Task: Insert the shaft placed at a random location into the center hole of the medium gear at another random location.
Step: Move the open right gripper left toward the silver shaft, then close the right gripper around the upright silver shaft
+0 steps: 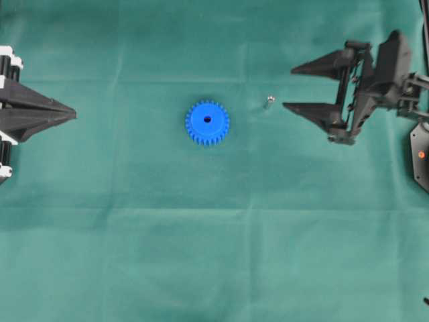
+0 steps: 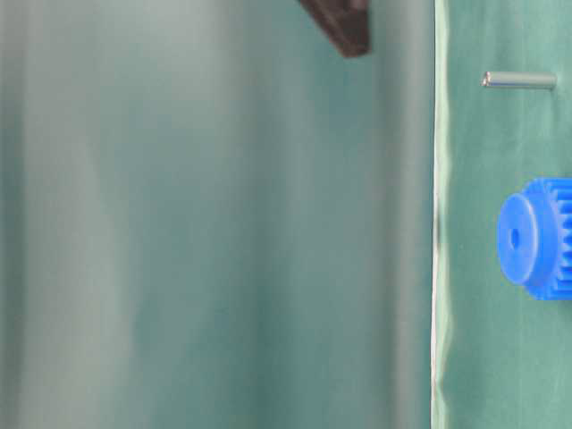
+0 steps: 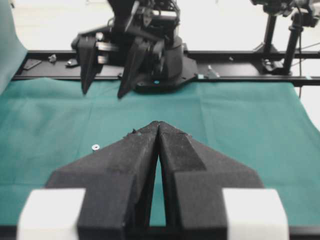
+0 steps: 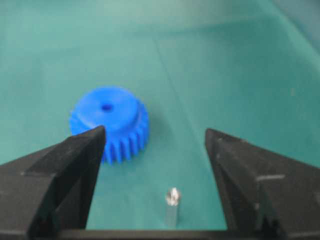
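The medium gear (image 1: 207, 123), bright blue and toothed, lies flat on the green cloth with its center hole (image 1: 207, 119) facing up. The shaft (image 1: 269, 102), a tiny silvery pin, stands upright to the right of the gear, apart from it. My right gripper (image 1: 289, 87) is open just right of the shaft and holds nothing. In the right wrist view the shaft (image 4: 172, 205) stands low between the spread fingers, and the gear (image 4: 107, 122) sits beyond the left finger. My left gripper (image 1: 74, 114) is shut and empty at the far left.
The green cloth (image 1: 214, 255) covers the whole table. In the left wrist view the right arm's base and a black rail (image 3: 240, 77) run along the far edge, with a camera stand (image 3: 292, 35) behind. A black fixture (image 1: 420, 154) sits at the right edge.
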`<state>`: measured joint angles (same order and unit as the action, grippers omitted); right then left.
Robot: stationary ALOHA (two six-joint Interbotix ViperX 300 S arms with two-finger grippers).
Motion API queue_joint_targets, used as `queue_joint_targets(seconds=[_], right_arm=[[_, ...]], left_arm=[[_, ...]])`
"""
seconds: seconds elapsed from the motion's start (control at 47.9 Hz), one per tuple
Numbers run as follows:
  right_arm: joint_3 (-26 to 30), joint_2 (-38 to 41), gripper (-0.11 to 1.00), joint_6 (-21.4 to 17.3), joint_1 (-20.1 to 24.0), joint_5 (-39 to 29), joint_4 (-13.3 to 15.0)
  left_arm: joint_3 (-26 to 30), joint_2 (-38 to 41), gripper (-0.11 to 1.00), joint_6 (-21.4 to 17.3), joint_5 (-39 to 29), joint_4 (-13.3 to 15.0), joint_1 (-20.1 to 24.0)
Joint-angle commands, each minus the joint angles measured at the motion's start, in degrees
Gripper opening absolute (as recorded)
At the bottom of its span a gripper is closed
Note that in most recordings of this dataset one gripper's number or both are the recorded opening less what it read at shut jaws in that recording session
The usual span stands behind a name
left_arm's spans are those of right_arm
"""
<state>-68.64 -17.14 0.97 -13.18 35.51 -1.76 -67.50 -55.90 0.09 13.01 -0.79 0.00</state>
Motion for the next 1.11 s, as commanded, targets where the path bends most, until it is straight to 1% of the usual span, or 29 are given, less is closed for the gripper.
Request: queue_joint_targets(seconds=[0.0,0.396,0.563,0.73,1.001,1.085], right_arm=[[0.88,3.43,0.81,0.97,-0.53,2.55,-0.88],[2.02,17.23,0.81,0.97,-1.32,11.51,-3.43],[3.87,20.92,0.81,0.88,-1.32,11.95,-3.43],[5.10,22.41,0.80,0.88,-1.32,11.87,-3.52],[5.19,22.76,0.68,0.70,-1.32,10.63,-3.43],[5.27,22.76,0.60,0.70,-1.32,10.11,-3.34]], left_arm=[[1.32,0.26,0.00,-0.09,0.35,-0.18,-0.09],[1.23,0.53,0.00,-0.09,0.26,-0.18,-0.09],[1.14,0.70,0.00,0.26,-0.09,-0.18,-0.09],[1.14,0.70,0.00,0.26,-0.62,-0.18,-0.09],[1.14,0.70,0.00,0.26,-0.97,-0.18,-0.09],[1.14,0.70,0.00,0.26,-1.05,-0.18,0.00]])
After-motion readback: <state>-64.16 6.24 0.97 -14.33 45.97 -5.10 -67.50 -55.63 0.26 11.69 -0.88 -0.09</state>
